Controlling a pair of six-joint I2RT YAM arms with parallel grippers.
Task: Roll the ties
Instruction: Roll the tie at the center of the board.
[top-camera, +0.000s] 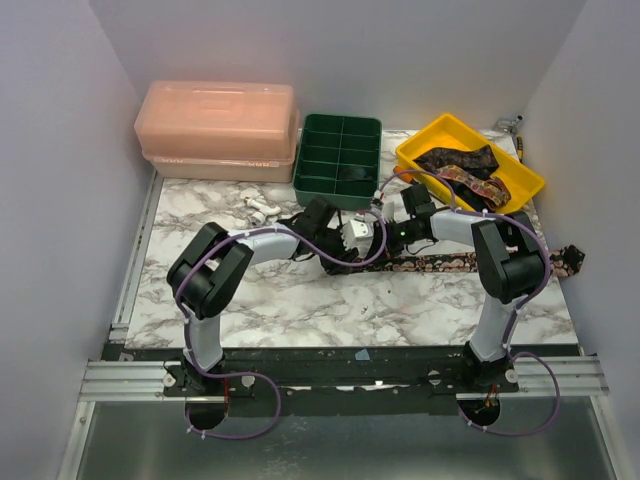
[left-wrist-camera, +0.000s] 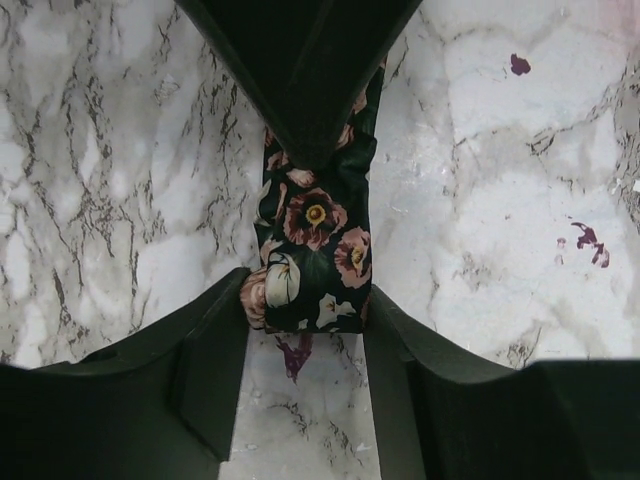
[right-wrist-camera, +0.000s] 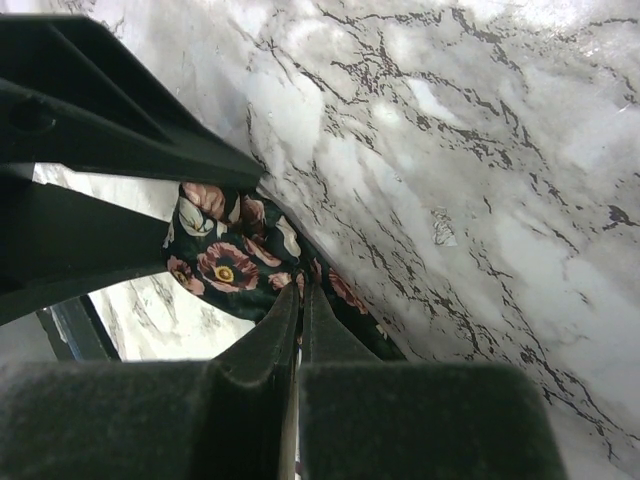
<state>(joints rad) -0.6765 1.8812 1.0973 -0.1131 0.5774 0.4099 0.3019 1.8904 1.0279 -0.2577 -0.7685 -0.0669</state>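
A dark floral tie lies along the marble table from the middle out to the right edge. In the left wrist view its left end is a small roll. My left gripper has a finger against each side of that roll. My right gripper is shut, its tips on the tie right behind the roll, with a sliver of fabric showing in the slit between them. It enters the left wrist view from above. More ties lie heaped in the yellow tray.
A green compartment tray stands at the back centre, with a pink lidded box to its left. Small white plastic pieces lie near the box. Both arms meet mid-table, just in front of the green tray.
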